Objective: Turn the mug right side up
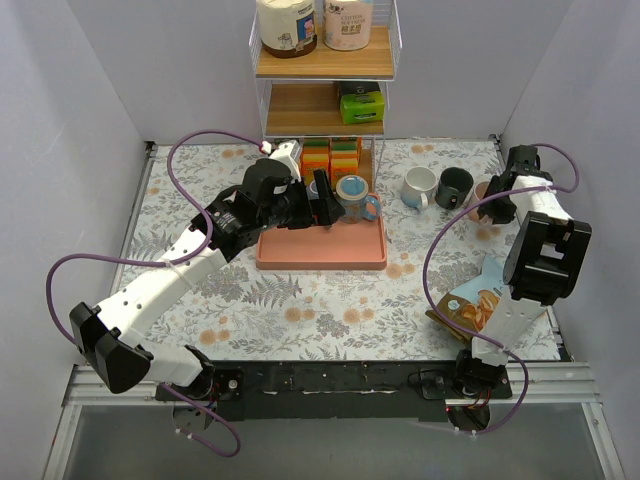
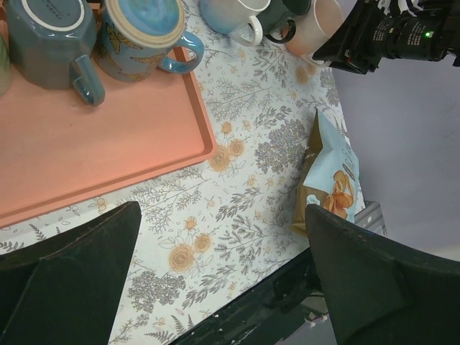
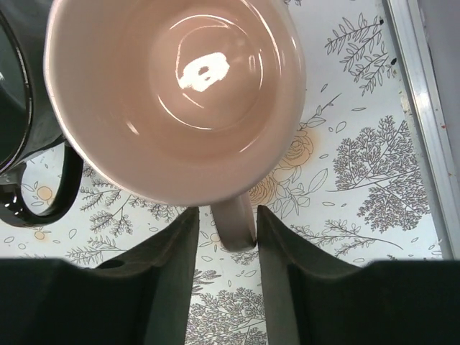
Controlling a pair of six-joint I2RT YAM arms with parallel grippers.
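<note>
Tabletop (image 1: 300,310), floral cloth, seen from above. Pink tray (image 1: 320,255) at centre, carrying a blue patterned mug (image 1: 352,195). Left gripper (image 1: 325,205) over the tray's far edge, just beside that mug. White mug (image 1: 420,185) and dark mug (image 1: 455,187) stand on the cloth right of the tray. Pink mug (image 1: 479,197) is just beside the dark one and partly hidden by the right gripper (image 1: 497,205). Snack bag (image 1: 478,300) near the right arm's base. Shelf unit (image 1: 325,65) at the back.

Left wrist view: both fingers (image 2: 65,280) spread wide with nothing between, above bare cloth beside the tray. A teal mug (image 2: 50,36) sits next to the blue patterned mug on the tray.

Right wrist view: pink mug fills the frame, open mouth toward the camera, glossy interior visible; whether it stands or lies tipped cannot be told. Its handle (image 3: 233,219) sits between the fingers (image 3: 165,280), which are slightly parted on either side of it, with a small gap showing on the left.
</note>
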